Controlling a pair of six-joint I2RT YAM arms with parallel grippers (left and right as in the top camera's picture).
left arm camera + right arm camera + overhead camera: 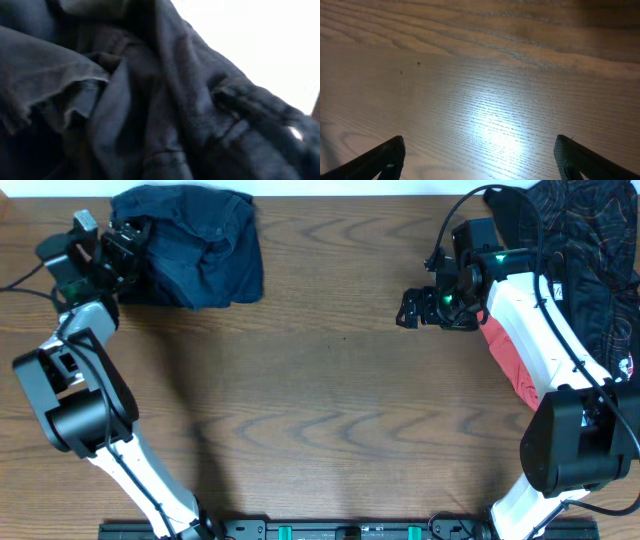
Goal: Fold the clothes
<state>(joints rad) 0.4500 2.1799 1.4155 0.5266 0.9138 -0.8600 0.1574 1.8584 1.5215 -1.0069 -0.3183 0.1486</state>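
Observation:
The navy-blue clothes (195,245) lie in a bunched heap at the table's back left corner. My left gripper (127,242) is at the heap's left edge, pressed against the fabric. Dark creased cloth (150,100) with a seam and hem fills the left wrist view, and my fingers are hidden there. Over bare wood right of centre, my right gripper (410,308) hangs open. Its two dark fingertips (390,157) stand far apart in the right wrist view, with only table between them (477,150).
A pile of dark patterned garments (580,240) lies at the back right, partly under the right arm. A red cloth (510,355) lies beside that arm. The wooden table (320,410) spreads between the two arms.

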